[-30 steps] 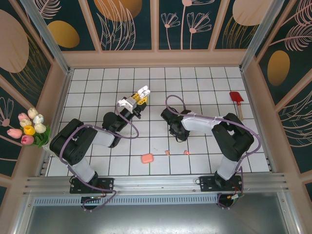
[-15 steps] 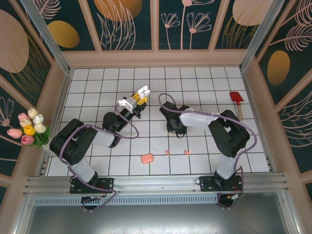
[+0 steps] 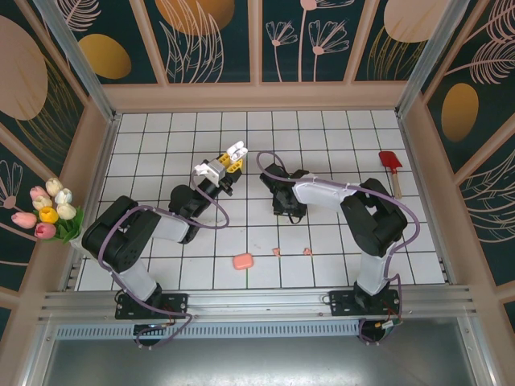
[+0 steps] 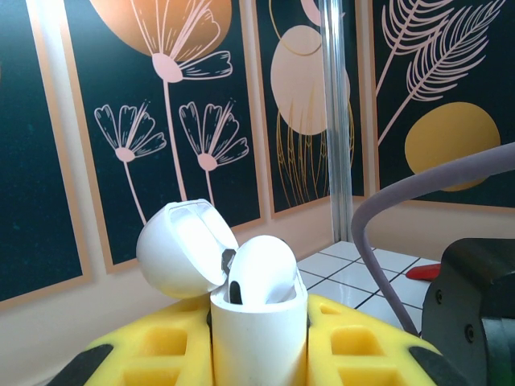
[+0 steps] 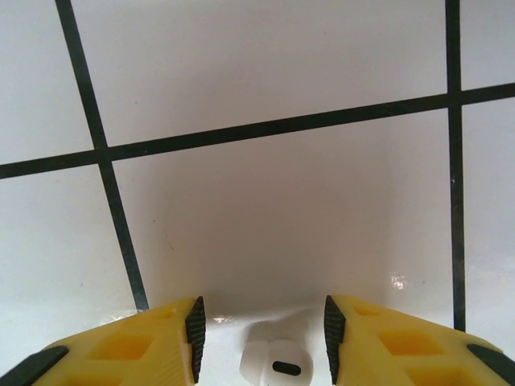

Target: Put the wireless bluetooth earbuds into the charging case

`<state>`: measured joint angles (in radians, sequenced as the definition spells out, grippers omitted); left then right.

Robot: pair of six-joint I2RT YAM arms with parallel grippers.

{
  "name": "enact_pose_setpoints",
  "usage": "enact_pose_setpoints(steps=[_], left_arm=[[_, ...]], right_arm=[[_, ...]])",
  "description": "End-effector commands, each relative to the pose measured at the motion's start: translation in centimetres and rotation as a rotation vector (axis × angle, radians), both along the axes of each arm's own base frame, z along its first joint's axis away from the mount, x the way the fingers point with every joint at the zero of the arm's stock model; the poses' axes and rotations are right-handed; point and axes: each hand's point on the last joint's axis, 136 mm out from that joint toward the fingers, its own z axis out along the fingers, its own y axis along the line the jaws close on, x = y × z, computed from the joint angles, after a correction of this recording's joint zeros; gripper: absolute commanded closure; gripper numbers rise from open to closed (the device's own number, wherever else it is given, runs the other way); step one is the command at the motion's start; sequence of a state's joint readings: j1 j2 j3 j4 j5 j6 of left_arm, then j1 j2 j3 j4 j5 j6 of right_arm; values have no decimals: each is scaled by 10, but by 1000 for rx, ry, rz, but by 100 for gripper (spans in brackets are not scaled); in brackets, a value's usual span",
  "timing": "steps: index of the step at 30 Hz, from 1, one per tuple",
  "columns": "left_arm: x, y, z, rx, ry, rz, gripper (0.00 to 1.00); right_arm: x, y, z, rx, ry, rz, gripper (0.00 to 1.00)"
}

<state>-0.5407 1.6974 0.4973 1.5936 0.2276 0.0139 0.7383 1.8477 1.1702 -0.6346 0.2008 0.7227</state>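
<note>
Left pincer [image 3: 231, 159] holding case [image 4: 257, 330] aloft, right pincer [image 5: 261, 334] astride earbud [image 5: 273, 366]

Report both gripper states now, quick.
Left gripper: closed on the open white charging case.
Right gripper: jaws open, straddling a white earbud, not gripping it.

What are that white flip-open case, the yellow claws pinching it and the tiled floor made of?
The charging case: probably smooth glossy white plastic, by the soft sheen on its open lid. The left gripper's fingers: matte yellow plastic with recessed pockets, perhaps printed. The floor tiles: glossy white with dark lines, showing glare; ceramic or laminate, unclear.
</note>
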Motion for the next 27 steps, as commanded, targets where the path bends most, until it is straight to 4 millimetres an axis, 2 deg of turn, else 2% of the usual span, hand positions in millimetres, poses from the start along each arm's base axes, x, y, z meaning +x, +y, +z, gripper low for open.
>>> enact_pose_setpoints(steps=[1, 10, 19, 27], left_arm=[[-21, 10, 51, -130, -190, -10, 100], [-21, 11, 51, -130, -191, -11, 100], [-22, 12, 51, -130, -191, -7, 100], [-22, 12, 50, -129, -191, -8, 100]], right_arm=[[-4, 0, 10, 16, 13, -48, 54], [-13, -4, 2, 9, 54, -124, 53], [-18, 1, -8, 11, 80, -126, 53], [-22, -2, -16, -1, 95, -126, 55]])
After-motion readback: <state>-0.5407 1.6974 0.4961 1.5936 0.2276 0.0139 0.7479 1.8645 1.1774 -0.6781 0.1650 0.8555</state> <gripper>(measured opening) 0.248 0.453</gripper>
